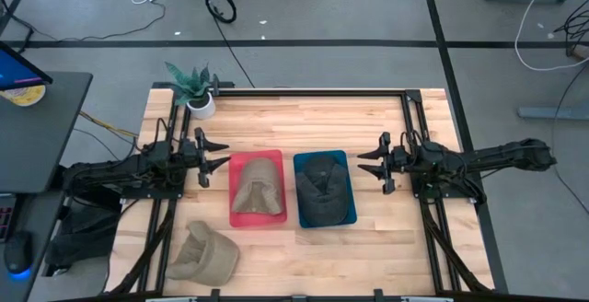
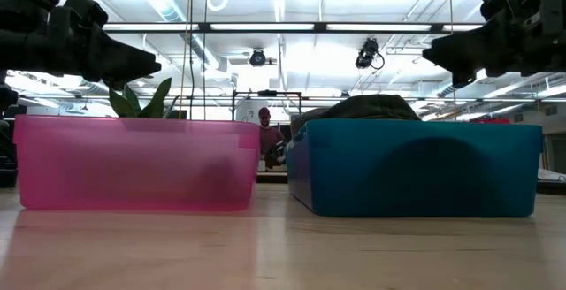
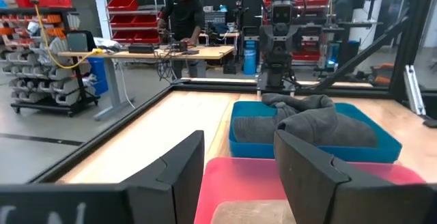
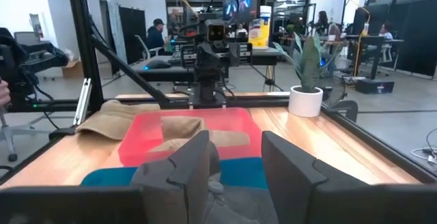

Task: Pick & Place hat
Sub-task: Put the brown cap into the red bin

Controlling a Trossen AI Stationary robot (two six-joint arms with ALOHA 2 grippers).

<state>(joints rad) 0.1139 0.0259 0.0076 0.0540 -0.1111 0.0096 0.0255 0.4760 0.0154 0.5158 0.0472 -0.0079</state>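
Two hats are being held in bins; the tan hat (image 1: pixel 204 252) at seven o'clock is being left unplaced, both grippers' jaws open, empty.

Two bins fill the table's (image 1: pixel 368 247) middle: a pink bin (image 1: pixel 236 191) and a blue bin (image 1: pixel 348 191), with only a thin gap between them. A tan hat (image 1: pixel 202 251) blocks the near left corner, a plant (image 1: pixel 195 90) the far left (its leaves spread wide). The near right corner and the far edge lie bare.

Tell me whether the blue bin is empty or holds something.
Holds something. A dark hat fills the blue bin in the high view, and its crown shows above the rim in the low view.
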